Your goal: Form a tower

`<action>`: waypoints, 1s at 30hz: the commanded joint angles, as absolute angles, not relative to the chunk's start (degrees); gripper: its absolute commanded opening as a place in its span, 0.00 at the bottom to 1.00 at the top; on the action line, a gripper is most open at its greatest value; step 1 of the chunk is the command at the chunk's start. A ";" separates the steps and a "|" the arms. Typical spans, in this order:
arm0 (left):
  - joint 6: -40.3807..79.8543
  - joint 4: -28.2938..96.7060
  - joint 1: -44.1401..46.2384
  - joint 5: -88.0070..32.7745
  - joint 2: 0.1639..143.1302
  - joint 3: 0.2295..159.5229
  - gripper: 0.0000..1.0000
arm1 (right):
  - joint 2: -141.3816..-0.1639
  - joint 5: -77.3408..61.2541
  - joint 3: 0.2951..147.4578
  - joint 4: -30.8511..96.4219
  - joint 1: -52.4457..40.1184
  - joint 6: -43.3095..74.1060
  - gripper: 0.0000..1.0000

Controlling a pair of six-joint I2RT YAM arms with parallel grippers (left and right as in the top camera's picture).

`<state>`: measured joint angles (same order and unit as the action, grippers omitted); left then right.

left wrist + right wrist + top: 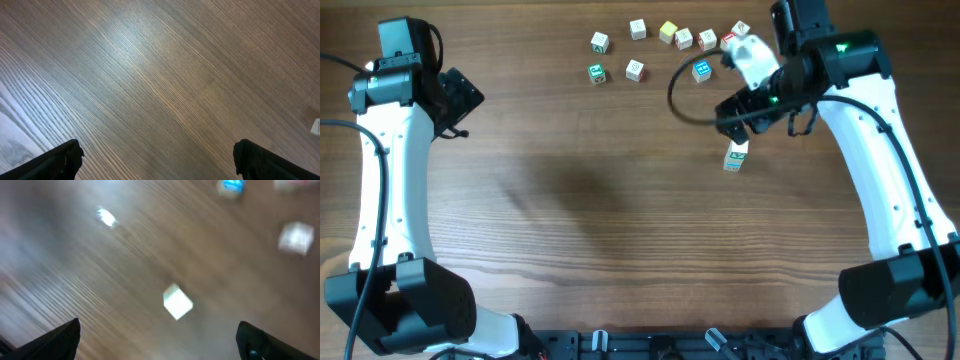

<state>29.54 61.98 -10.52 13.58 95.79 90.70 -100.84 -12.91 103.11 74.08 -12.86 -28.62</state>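
tower: a short stack of pale cubes (735,157), green marks on its upper cube, upright on the worktop (600,210) right of centre; the number of cubes is hard to count from overhead.
right hand: (748,115) spread wide with nothing between the fingers (55,340); it hangs just beyond the tower, not touching it.
right wrist view: blurred; one pale cube (177,301) shows from above, ahead of the spread hand (160,342); cannot tell whether it is the tower's top.
left hand: (460,98) spread and empty, at the far left, well apart from the tower; its wrist view shows the hand (157,160) over bare wood grain.
loose cubes: (634,70) scattered singly along the far side of the worktop, none stacked; a red-marked cube (701,70) lies nearest the right arm.
hard to make out: the letters on the loose cubes are too small to read; the rightmost ones are partly covered by the right arm.
cut off: a pale corner (315,126) at the right edge of the left wrist view, too little of it to identify.
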 commanded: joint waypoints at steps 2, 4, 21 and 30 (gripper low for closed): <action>30.50 62.02 -10.72 13.47 96.33 90.37 1.00 | -107.57 -13.96 103.37 73.73 -12.80 -46.44 1.00; 30.50 62.02 -10.72 13.47 96.33 90.37 1.00 | -109.80 -12.88 103.37 73.84 -12.78 -47.59 1.00; 30.50 62.02 -10.72 13.47 96.33 90.37 1.00 | -111.18 -3.16 103.39 51.66 -12.80 -43.48 1.00; 30.50 62.02 -10.72 13.47 96.33 90.37 1.00 | -111.15 -12.03 103.39 57.01 -12.80 -43.62 1.00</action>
<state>29.54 61.98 -10.52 13.56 95.79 90.67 -111.22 -9.96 103.13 55.00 -12.86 -43.59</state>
